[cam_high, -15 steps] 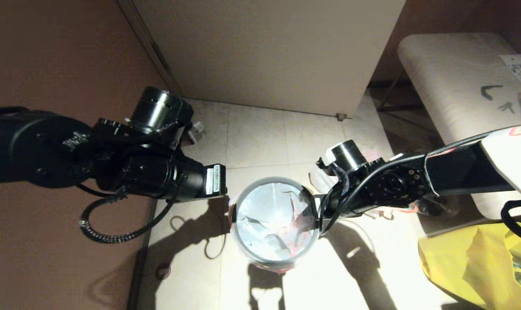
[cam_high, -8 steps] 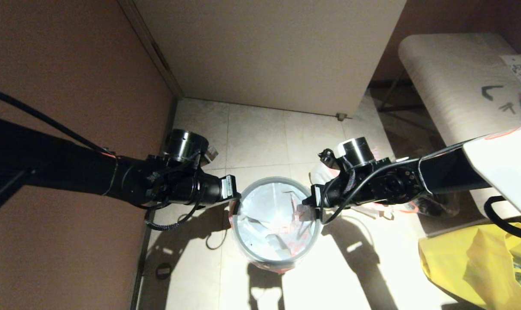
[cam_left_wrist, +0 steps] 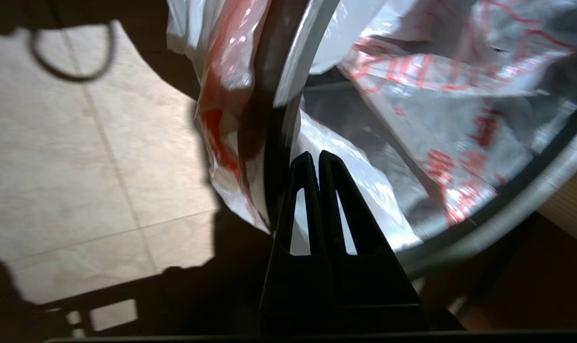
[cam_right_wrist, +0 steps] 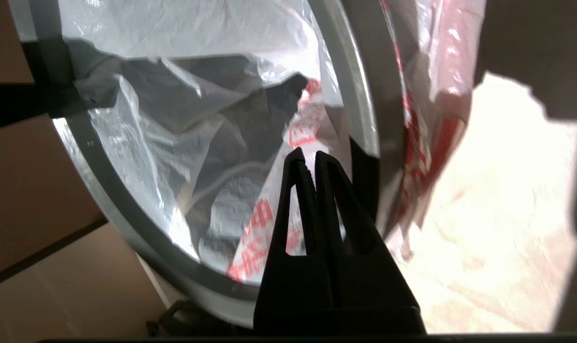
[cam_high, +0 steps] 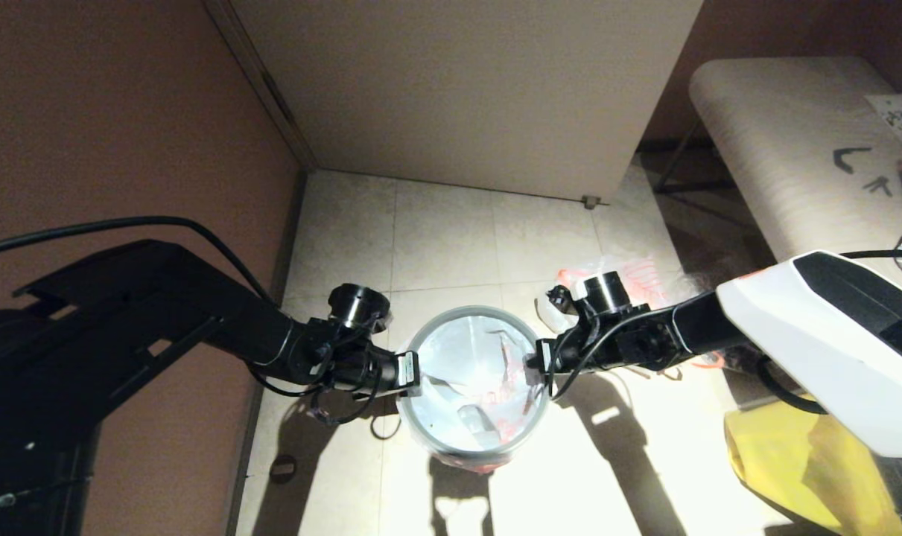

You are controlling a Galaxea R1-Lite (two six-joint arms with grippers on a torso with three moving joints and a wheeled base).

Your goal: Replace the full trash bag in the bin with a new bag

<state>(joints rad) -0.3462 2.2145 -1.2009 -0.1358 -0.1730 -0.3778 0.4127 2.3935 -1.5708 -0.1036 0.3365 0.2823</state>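
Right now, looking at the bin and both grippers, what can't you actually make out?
- Head view: left gripper and right gripper fingertips hidden by their own wrists at the grey hoop.
- Both wrist views: shut fingers; touching the new bag or hoop unclear.
- Full trash bag: mostly hidden behind the right arm.
- Bin floor: covered by plastic.

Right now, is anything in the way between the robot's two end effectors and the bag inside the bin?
Nothing visible. The left end effector and right end effector, both shut, sit at opposite sides of the bin's grey hoop, right against the white bag lining it.
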